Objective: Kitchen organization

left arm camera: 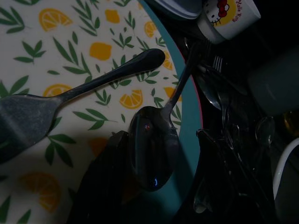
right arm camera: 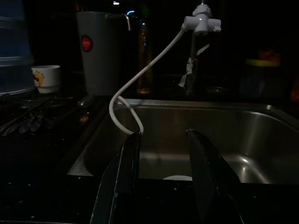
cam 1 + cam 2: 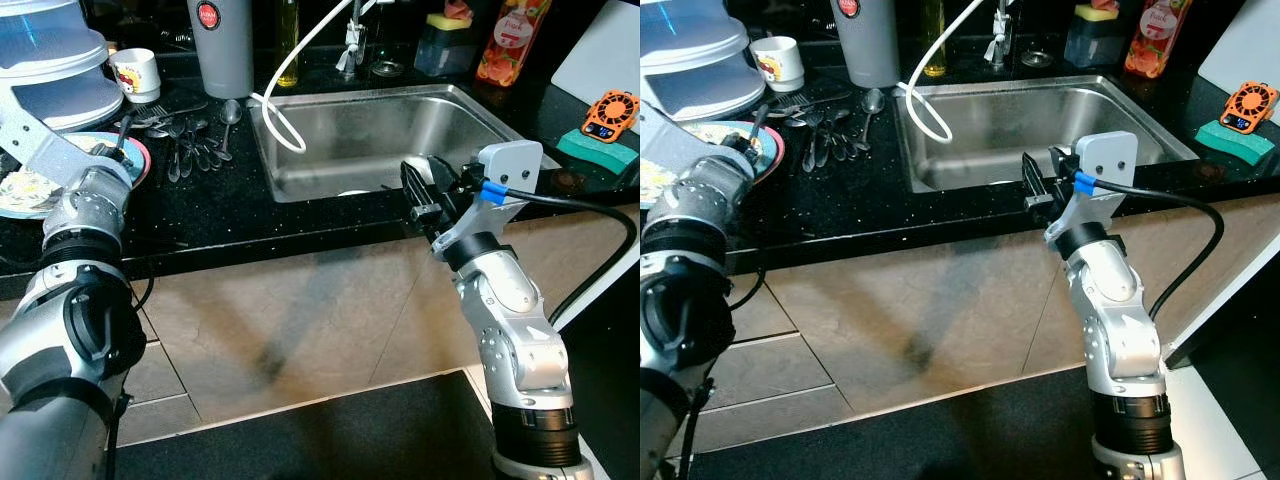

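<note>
A plate (image 1: pixel 93 28) with a lemon and leaf print and a teal rim lies on the black counter at the left. On it rest a metal spoon (image 1: pixel 152 154) and a black-handled spatula (image 1: pixel 93 84). My left gripper (image 1: pixel 161 135) hovers over the plate's rim (image 3: pixel 140 160), open, one finger on each side of the spoon's bowl. More cutlery (image 3: pixel 190 140) lies loose on the counter beside the plate. My right gripper (image 3: pixel 425 180) stands open with nothing between its fingers, at the front edge of the steel sink (image 3: pixel 370 130).
A white hose (image 3: pixel 285 120) loops into the sink. A grey canister (image 3: pixel 222 45), a cartoon mug (image 3: pixel 135 72) and stacked containers (image 3: pixel 50 60) stand behind the plate. Bottles line the back; a green sponge (image 3: pixel 598 148) and an orange timer (image 3: pixel 610 112) sit right of the sink.
</note>
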Controlling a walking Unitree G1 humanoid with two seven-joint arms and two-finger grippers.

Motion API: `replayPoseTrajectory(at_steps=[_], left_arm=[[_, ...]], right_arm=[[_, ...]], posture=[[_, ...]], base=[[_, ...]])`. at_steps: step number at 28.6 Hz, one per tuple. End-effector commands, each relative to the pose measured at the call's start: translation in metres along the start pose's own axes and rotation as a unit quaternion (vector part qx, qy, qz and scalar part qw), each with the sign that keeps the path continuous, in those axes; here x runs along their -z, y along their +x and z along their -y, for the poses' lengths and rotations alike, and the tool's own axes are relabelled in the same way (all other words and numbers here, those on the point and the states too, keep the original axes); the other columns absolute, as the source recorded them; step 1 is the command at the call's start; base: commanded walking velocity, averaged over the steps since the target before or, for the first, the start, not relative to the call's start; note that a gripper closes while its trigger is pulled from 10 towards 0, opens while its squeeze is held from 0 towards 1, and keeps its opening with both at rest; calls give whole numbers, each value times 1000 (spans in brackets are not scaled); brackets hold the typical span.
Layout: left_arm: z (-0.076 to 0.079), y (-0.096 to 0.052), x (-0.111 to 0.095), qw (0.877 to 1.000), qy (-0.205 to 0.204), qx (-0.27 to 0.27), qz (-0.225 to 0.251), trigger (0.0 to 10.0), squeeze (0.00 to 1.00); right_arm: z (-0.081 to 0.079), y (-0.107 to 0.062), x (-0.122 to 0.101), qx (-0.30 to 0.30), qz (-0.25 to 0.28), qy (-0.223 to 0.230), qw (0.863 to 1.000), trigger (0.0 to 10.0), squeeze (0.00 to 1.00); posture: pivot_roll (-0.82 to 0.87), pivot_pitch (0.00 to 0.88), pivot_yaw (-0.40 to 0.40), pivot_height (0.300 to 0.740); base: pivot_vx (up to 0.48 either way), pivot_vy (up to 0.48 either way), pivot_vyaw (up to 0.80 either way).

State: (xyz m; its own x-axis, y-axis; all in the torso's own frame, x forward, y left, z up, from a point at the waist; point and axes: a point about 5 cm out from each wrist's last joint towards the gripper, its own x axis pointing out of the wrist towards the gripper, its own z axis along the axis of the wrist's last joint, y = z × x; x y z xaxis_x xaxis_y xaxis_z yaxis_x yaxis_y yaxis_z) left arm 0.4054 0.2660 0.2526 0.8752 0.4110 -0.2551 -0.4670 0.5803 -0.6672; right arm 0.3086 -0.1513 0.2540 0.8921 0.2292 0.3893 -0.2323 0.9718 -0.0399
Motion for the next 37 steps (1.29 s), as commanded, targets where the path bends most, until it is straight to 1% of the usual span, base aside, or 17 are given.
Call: replayPoseTrajectory(at_steps=[1, 2, 3, 4, 11, 18, 21, 22, 23, 24, 25, 27, 28, 31, 32, 33, 37], left_arm=[[-9, 2, 7, 999, -14, -26, -24, 9176, 0], [-9, 2, 7, 999, -16, -28, -25, 3020, 0], [-9, 2, 7, 999, -16, -28, -25, 3020, 0], [-10, 2, 6, 999, -20, -31, -26, 0, 0], [-16, 3, 7, 998, -35, -50, -24, 0, 0], [-20, 4, 9, 998, 27, -58, 1, 0, 0], [-3, 0, -2, 991, 107, -6, 76, 0, 0], [-3, 0, -2, 991, 107, -6, 76, 0, 0], [4, -3, -7, 985, 135, 13, 105, 10000, 0], [23, -11, -13, 966, 184, 74, 165, 10000, 0], [23, -11, -13, 966, 184, 74, 165, 10000, 0], [41, -22, -12, 945, 214, 146, 199, 10000, 0], [41, -22, -12, 945, 214, 146, 199, 10000, 0], [55, -46, 3, 909, 255, 258, 203, 10000, 0], [55, -46, 3, 909, 255, 258, 203, 10000, 0], [53, -53, 8, 897, 279, 276, 203, 10000, 0], [36, -85, 47, 851, 345, 374, 130, 10000, 0]], right_arm=[[-1, -3, -2, 0, 3, -2, 1000, 10000, 0], [-1, -4, -2, 1, 3, -3, 1000, 10000, 0], [-1, -4, -2, 1, 3, -3, 1000, 10000, 0], [0, -4, -2, 2, 2, -4, 1000, 10000, 0], [1, -5, -3, 5, 3, -4, 1000, 10000, 0], [2, -3, -4, 4, 4, -1, 1000, 10000, 0], [2, -3, -4, 4, 4, 0, 1000, 10000, 0], [2, -3, -4, 4, 4, 0, 1000, 10000, 0], [1, -3, -3, 4, 4, 0, 1000, 10000, 0], [2, -4, -3, 6, 3, 0, 1000, 10000, 0], [2, -4, -3, 6, 3, 0, 1000, 10000, 0], [2, -5, -3, 9, 3, -1, 1000, 10000, 0], [2, -5, -3, 9, 3, -1, 1000, 10000, 0], [6, -9, -2, 28, 0, 0, 1000, 10000, 0], [6, -9, -2, 28, 0, 0, 1000, 10000, 0], [8, -11, -1, 36, -1, -3, 999, 10000, 0], [21, -20, 4, 102, -4, -10, 995, 10000, 0]], posture=[[28, 75, 41, 740], [28, 75, 41, 740], [28, 75, 41, 740], [28, 75, 41, 740], [24, 70, 38, 740], [30, 75, 34, 740], [30, 75, 34, 740], [30, 75, 34, 740], [30, 75, 34, 740], [25, 76, 35, 740], [25, 76, 35, 740], [20, 76, 37, 740], [20, 76, 37, 740], [12, 74, 40, 740], [12, 74, 40, 740], [11, 75, 38, 740], [25, 76, 31, 740]], base=[[0, 0, 0], [0, 0, 0], [0, 0, 0], [0, 0, 0], [0, 0, 0], [0, 0, 0], [0, 0, 0], [0, 0, 0], [0, 0, 0], [0, 0, 0], [0, 0, 0], [0, 0, 0], [0, 0, 0], [0, 0, 0], [0, 0, 0], [0, 0, 0], [0, 0, 0]])
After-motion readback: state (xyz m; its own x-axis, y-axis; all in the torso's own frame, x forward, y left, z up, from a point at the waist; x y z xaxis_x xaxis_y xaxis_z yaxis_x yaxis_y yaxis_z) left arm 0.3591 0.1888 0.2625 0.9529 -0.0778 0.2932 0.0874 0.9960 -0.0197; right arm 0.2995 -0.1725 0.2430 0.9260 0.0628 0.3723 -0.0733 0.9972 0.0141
